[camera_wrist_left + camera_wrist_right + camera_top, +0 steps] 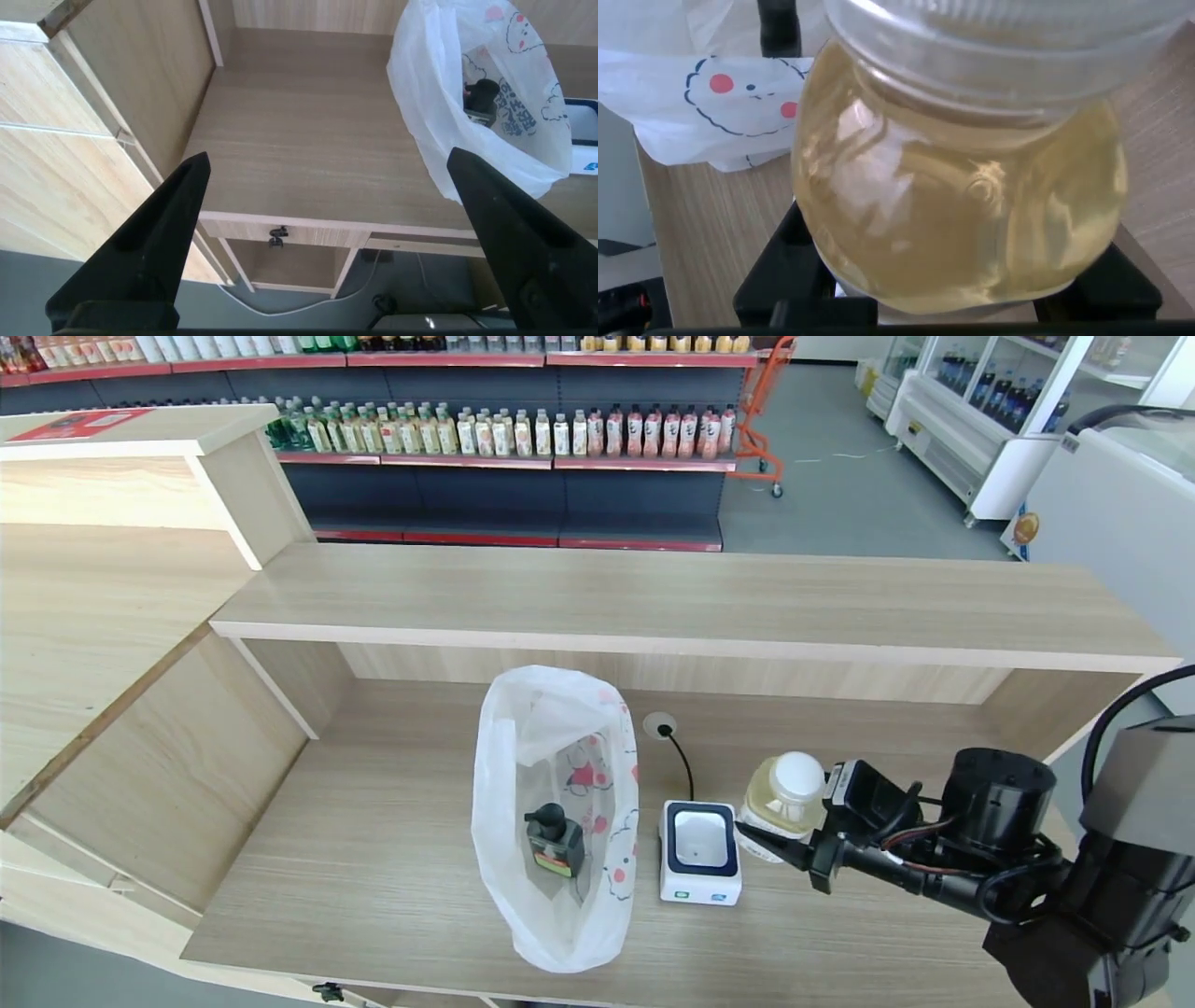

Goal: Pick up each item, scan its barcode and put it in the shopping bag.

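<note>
Head view: your right gripper (pixel 762 833) clamps the white-capped drink bottle (pixel 784 791) just beside the barcode scanner (pixel 698 851), probably to present its label. The shopping bag (pixel 504 859) stands open on the scanner's other side.
Left wrist view: left gripper (pixel 327 187) spread, empty.
Right wrist view: bottle looks squarely seated in that grip.

Right arm (pixel 994 795), at four o'clock in the head view: black cylindrical joint housings, a grey box-shaped link, and thin red and black wires along the wrist. A thick black cable arches at three o'clock. Right gripper (pixel 761 831) and left gripper (pixel 329 163): matte black, tapering wedge-shaped fingers (pixel 149 252).
</note>
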Tool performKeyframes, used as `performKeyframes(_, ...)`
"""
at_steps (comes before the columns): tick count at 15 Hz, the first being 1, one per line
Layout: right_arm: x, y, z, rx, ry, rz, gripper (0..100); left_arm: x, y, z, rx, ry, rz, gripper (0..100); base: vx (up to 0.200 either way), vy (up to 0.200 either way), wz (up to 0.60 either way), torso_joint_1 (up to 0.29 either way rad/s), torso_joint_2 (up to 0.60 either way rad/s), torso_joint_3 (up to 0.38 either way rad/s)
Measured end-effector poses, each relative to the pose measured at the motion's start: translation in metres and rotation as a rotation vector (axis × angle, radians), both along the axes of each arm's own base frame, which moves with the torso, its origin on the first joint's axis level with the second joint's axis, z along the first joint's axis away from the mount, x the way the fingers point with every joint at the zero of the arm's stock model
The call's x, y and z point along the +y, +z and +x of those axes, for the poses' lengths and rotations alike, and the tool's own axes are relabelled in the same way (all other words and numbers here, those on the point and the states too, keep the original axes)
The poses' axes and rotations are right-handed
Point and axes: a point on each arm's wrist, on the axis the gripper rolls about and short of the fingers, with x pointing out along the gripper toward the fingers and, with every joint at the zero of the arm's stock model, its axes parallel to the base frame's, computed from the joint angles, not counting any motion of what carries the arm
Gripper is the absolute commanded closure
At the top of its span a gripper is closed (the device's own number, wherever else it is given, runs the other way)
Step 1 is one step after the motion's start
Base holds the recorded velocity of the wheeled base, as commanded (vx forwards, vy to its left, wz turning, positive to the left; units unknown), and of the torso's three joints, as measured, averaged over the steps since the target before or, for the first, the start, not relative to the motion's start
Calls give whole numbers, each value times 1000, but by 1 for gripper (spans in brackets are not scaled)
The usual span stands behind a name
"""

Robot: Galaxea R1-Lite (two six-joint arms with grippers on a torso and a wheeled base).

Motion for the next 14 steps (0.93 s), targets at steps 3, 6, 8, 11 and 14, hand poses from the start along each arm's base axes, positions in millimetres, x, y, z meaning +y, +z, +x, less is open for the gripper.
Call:
performKeyframes(3,7,-10,8,-27,31,-34,100,0,0,0,0,1,0,0,0,0,0,0,0,0)
performKeyframes(6,6,-19,16,-63,68,-71,100,0,0,0,0,0,0,0,0,0,0,0,0,0)
performKeyframes(8,5,-26,18,-58,69,-87,100,0,0,0,0,0,0,0,0,0,0,0,0,0)
performKeyframes(11,9,-29,30,-122,100,-106,100,0,0,0,0,1,0,0,0,0,0,0,0,0)
performKeyframes(14,14,-32,47,-170,121,-101,100,0,0,0,0,1,0,0,0,0,0,0,0,0)
